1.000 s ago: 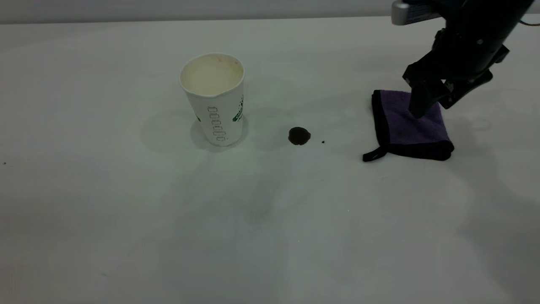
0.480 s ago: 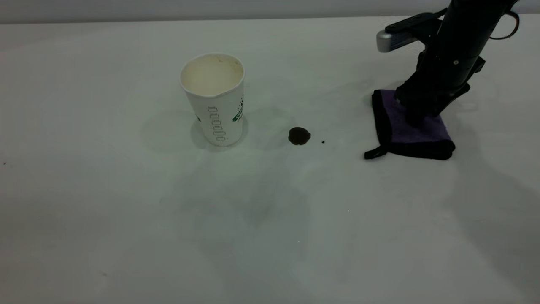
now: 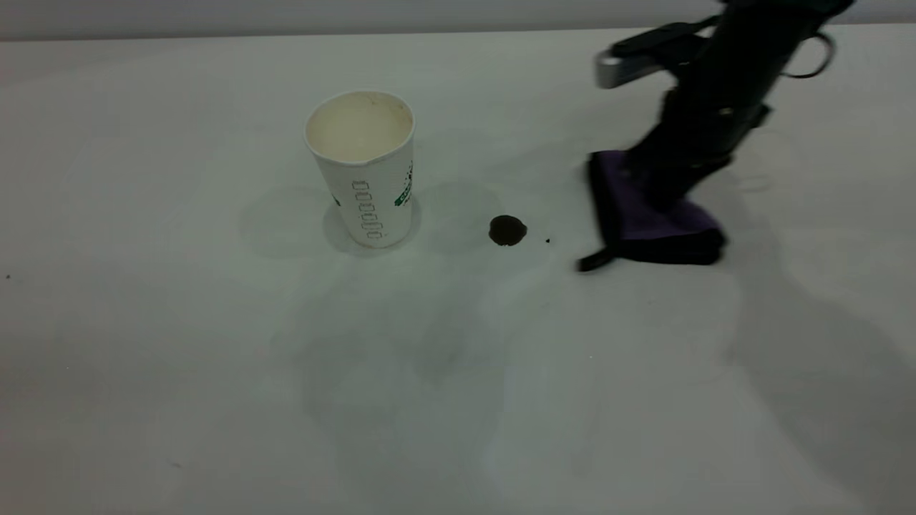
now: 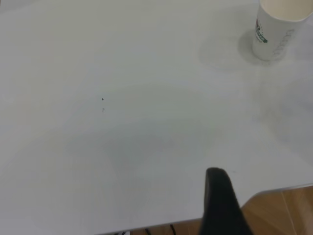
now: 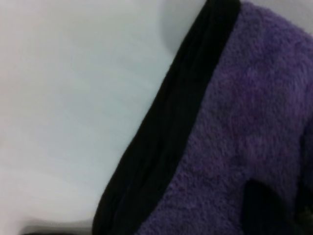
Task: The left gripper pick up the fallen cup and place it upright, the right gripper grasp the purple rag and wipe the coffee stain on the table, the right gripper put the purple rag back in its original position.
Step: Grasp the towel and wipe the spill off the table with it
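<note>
The cup (image 3: 361, 168) stands upright on the table (image 3: 458, 400), mouth up and empty; it also shows in the left wrist view (image 4: 276, 29). The coffee stain (image 3: 507, 230) lies to the right of the cup. The purple rag (image 3: 644, 222) lies flat just right of the stain, its loop tab pointing toward the stain. My right gripper (image 3: 662, 197) stands down on the rag and is shut on it. In the right wrist view the rag (image 5: 244, 122) fills the right part of the picture. My left gripper (image 4: 221, 200) hangs over the table's edge, far from the cup, out of the exterior view.
A tiny dark speck (image 3: 548, 240) lies between the stain and the rag. Wooden floor (image 4: 288, 210) shows past the table's edge in the left wrist view.
My right gripper came down onto the rag, then moved left toward the stain, and the rag slid left with it. The cup and the stain have not moved.
</note>
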{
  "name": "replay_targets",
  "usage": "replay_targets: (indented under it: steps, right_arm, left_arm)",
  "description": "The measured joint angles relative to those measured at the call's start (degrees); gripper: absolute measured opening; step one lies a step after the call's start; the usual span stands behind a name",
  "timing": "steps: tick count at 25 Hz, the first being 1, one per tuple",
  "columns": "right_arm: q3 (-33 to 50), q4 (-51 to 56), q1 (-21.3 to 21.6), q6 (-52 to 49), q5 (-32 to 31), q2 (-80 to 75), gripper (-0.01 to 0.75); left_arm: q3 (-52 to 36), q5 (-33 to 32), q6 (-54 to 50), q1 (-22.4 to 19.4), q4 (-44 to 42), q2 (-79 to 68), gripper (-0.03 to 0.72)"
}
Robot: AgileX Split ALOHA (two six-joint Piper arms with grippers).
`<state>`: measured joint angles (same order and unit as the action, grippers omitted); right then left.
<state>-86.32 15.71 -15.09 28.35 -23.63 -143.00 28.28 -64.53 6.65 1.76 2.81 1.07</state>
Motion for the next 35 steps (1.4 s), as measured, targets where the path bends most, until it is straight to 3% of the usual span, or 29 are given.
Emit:
replay_targets:
  steps: [9, 16, 22, 28, 35]
  right_arm:
    - [0.00, 3.26, -8.92, 1.86, 3.48, -0.25, 0.048]
    - [0.00, 3.77, -12.90, 1.94, 3.37, -0.27, 0.048]
    - [0.00, 4.24, -16.48, 1.93, -0.17, -0.27, 0.048]
    - [-0.07, 4.73, -19.98, 4.57, -7.77, -0.27, 0.048]
    - [0.00, 3.92, -20.20, 4.38, -6.82, -0.27, 0.048]
  left_arm:
    - [0.00, 0.00, 0.00, 0.00, 0.00, 0.00, 0.523]
    - [0.00, 0.00, 0.00, 0.00, 0.00, 0.00, 0.523]
    - [0.00, 0.00, -0.05, 0.00, 0.00, 0.00, 0.523]
    - [0.00, 0.00, -0.05, 0.00, 0.00, 0.00, 0.523]
    - [0.00, 0.00, -0.05, 0.00, 0.00, 0.00, 0.523]
